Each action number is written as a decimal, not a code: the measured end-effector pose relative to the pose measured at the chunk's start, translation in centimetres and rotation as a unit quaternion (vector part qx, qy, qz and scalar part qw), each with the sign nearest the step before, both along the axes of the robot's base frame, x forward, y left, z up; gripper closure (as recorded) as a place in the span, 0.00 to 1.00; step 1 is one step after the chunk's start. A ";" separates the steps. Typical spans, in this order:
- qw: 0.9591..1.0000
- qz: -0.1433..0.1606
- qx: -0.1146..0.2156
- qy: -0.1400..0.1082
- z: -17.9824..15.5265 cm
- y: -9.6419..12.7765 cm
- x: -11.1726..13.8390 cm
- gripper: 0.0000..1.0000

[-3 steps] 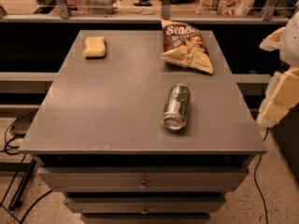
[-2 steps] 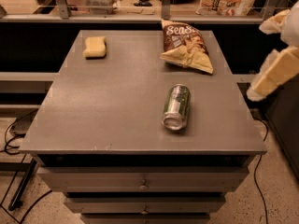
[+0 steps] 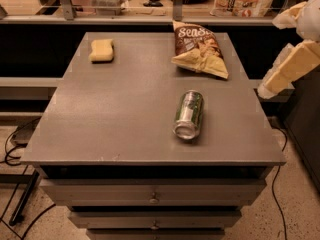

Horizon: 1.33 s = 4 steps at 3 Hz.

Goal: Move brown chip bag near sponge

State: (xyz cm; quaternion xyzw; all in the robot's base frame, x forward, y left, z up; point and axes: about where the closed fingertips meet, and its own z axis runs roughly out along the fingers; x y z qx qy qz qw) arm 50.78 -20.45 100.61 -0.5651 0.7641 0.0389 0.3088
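The brown chip bag (image 3: pixel 199 50) lies at the table's far right, dark brown with white lettering and a pale yellow lower part. The pale yellow sponge (image 3: pixel 101 50) lies at the far left, well apart from the bag. My gripper (image 3: pixel 272 54) hangs in the air just off the table's right edge, to the right of the bag and above table height. Its two cream fingers (image 3: pixel 290 69) stand apart with nothing between them.
A green-and-silver drink can (image 3: pixel 189 115) lies on its side at the middle right of the grey table (image 3: pixel 125 114), in front of the bag. Drawers sit below the table front. A counter with a rail runs behind. Cables lie on the floor at left.
My gripper has moved up and slightly left, toward the table's right edge. The bag, sponge and can have not moved.
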 end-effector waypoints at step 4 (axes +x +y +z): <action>0.982 -0.092 0.164 -0.027 -2.6 4.9 12.0 0.00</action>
